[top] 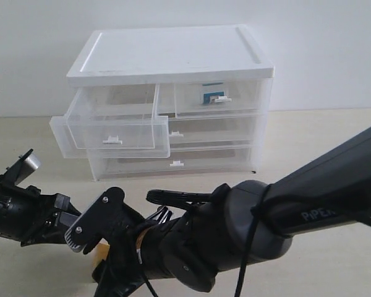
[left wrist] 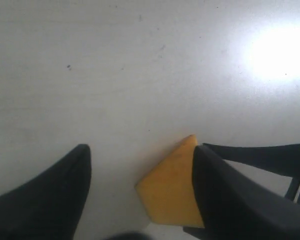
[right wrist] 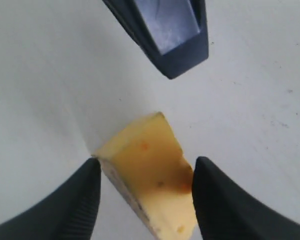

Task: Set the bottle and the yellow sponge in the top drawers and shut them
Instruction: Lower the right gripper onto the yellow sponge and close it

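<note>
Right wrist view: the yellow sponge [right wrist: 147,150] was seen lying on the pale table [right wrist: 35,75] between the two fingers of the right gripper [right wrist: 145,169], whose jaws were spread wide and not yet closed on it. The left gripper [left wrist: 140,150] was likewise held wide open just beside it, with the sponge close against one of its fingers; whether it was touched could not be told. The pick-up of the sponge was judged to be the step in hand. It would be done well if only one gripper were closed, squarely across the wedge's flat sides and low down, gently enough that the soft foam was not squeezed out, while the other arm was kept clear so that the fingers did not collide. In the exterior view the left top drawer [top: 117,127] was found pulled out, and the bottle [top: 211,93] was made out through the shut right top drawer [top: 241,99]. Its blue label could not be read; only "PiPER" was legible, on the right arm [top: 334,185].
</note>
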Robot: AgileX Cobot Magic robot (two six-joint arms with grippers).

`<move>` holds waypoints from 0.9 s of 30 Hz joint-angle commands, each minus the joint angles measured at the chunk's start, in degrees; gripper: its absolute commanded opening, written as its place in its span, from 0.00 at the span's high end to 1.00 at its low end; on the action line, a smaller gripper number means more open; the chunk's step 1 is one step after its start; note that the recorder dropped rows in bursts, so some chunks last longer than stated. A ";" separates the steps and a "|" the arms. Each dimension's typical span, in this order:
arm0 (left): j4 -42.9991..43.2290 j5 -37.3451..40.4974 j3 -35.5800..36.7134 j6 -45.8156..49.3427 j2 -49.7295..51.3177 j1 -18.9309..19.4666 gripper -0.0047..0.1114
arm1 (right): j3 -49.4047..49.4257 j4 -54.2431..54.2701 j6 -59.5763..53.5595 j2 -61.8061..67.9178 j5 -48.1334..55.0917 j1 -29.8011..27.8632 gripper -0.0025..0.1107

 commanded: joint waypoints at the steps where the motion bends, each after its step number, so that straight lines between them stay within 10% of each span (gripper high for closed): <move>1: -0.46 -0.04 0.29 0.08 -0.43 0.13 0.48 | -0.30 -0.30 -0.64 0.50 -0.11 0.08 0.55; 9: -0.46 -0.04 0.39 0.07 -0.43 0.13 0.48 | -0.30 -0.30 -1.18 0.50 4.14 0.08 0.79; 17: -0.46 -0.04 0.39 0.07 -0.43 0.13 0.48 | -1.03 -1.13 -10.92 0.39 5.89 0.08 0.46; 27: -0.46 -0.04 0.39 0.20 -0.43 0.13 0.48 | -7.86 -1.26 -13.00 1.43 5.78 -0.03 0.47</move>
